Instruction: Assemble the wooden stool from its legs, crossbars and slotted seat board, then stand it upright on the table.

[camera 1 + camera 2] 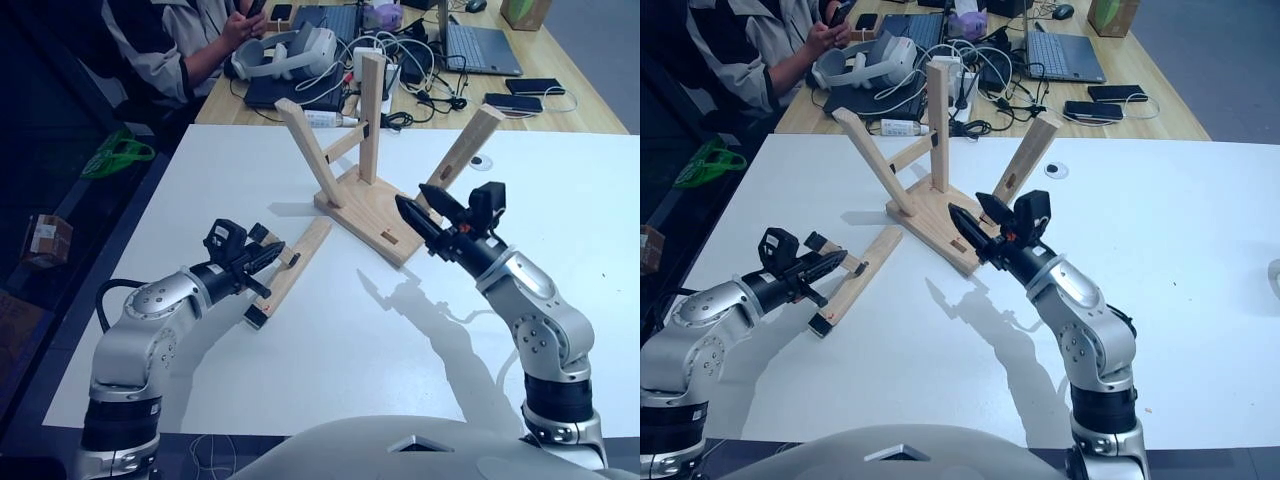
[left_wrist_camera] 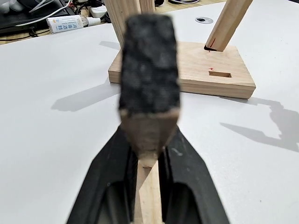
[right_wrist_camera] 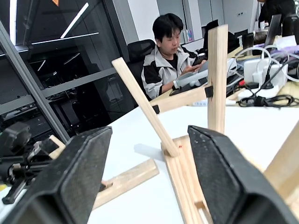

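A: Where does the stool stand?

B: The seat board (image 1: 352, 203) lies face down on the counter (image 1: 450, 370) with three legs (image 1: 372, 115) standing up out of it and a crossbar (image 1: 343, 145) between two of them. One slot (image 2: 219, 73) at the near corner is empty. The fourth leg (image 1: 310, 240) lies flat on the counter, just beside the board.

A: And the arms?

B: The left tool (image 1: 275, 254) is clamped on the short crossbar that sticks out of that loose leg. The right tool (image 1: 410, 196) hovers at the board's near edge by the empty slot, fingers apart, holding nothing.

A: What could spoil it from here?

B: Mostly the board. Nothing pins it, so a leg pushed in at a slant would likely slide it across the counter rather than seat. The other legs splay outward, so this slot probably wants an angled entry too, and a straight push could jam. The grip also looks off-centre, so the leg may swing or twist when lifted.

A: Anything on the right side?

B: The right tool sits close to the nearest standing leg, and a careless sweep could knock it loose.
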Robot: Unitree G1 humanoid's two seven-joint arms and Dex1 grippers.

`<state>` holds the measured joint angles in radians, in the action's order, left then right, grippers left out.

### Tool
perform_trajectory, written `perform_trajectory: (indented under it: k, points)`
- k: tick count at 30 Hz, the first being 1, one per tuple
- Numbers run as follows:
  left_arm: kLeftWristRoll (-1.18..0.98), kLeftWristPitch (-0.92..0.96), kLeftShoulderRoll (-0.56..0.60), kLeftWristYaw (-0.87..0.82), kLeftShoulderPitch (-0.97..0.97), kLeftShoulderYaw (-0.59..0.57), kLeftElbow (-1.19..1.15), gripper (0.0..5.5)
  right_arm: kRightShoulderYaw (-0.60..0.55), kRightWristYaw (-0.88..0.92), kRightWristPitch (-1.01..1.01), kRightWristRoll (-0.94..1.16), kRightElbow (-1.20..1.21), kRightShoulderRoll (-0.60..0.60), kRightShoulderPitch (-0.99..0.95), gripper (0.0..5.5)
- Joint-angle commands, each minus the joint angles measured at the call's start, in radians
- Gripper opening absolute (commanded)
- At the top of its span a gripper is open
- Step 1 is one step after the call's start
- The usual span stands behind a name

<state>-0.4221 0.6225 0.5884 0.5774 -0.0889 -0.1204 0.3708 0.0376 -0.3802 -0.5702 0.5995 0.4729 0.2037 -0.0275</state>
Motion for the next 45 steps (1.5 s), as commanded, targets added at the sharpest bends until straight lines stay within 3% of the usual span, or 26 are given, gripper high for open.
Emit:
perform_trajectory:
  k: [1, 28, 38, 45]
  points:
    - [0.021, -0.001, -0.024, -0.045, 0.025, -0.009, -0.034, 0.41, -0.008, 0.008, 0.016, -0.014, 0.016, 0.006, 0.043, 3.0]
    - [-0.082, 0.062, -0.071, -0.055, 0.007, -0.049, -0.021, 0.41, -0.022, -0.01, 0.071, -0.054, -0.053, 0.032, 0.125, 3.0]
    - [0.054, 0.047, 0.033, -0.002, -0.018, 0.087, -0.043, 0.41, -0.019, -0.008, 0.071, -0.063, -0.066, 0.035, 0.11, 3.0]
    - [0.098, 0.183, 0.133, 0.09, 0.265, 0.221, -0.163, 0.41, -0.01, -0.009, 0.079, -0.077, -0.09, 0.026, 0.09, 3.0]
